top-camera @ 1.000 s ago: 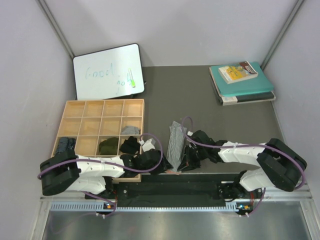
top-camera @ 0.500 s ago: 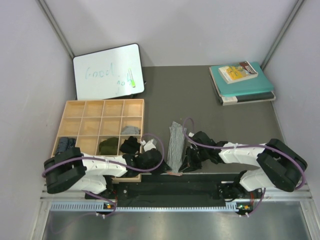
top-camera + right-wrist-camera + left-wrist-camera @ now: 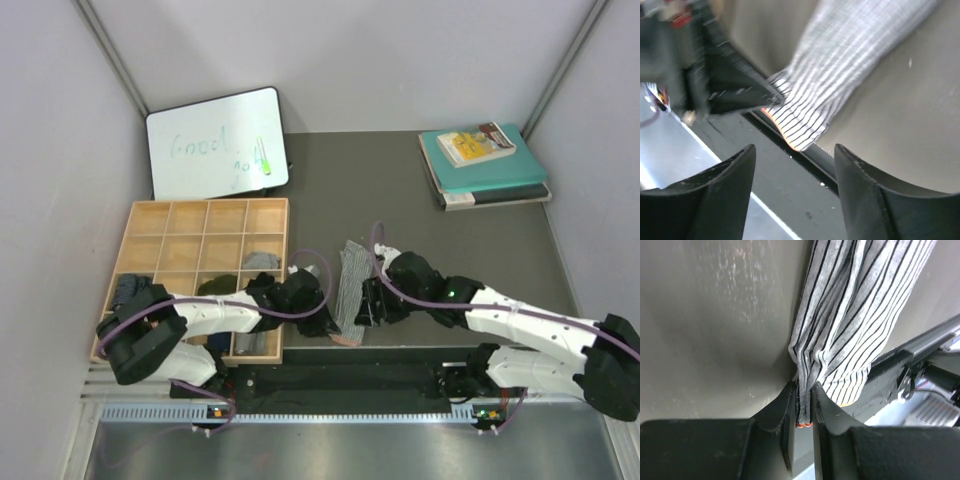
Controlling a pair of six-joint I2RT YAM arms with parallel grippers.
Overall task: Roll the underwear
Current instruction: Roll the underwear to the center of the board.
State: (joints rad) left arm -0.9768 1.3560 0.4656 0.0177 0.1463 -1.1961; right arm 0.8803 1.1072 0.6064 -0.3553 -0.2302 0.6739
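The grey-and-white striped underwear [image 3: 350,288] lies as a long folded strip near the table's front edge, its near end with an orange trim hanging just over the edge [image 3: 795,142]. My left gripper [image 3: 326,322] is at its near left side. In the left wrist view the left gripper [image 3: 804,388] is shut on a bunched edge of the striped cloth [image 3: 850,325]. My right gripper [image 3: 371,305] is beside the strip's right side. Its jaws [image 3: 794,152] stand open and empty just above the cloth's near corner. A light grey underwear [image 3: 260,260] and an olive green one [image 3: 214,285] sit in tray compartments.
A wooden compartment tray [image 3: 190,215] lies at the left, with the left arm stretched over its near row. A whiteboard [image 3: 215,142] leans at the back left. Teal books [image 3: 485,165] are stacked at the back right. The black front rail [image 3: 790,200] runs under the right gripper.
My right gripper has opened and let go of the striped cloth, and its arm has swung out. My left gripper has closed on the cloth's near edge.
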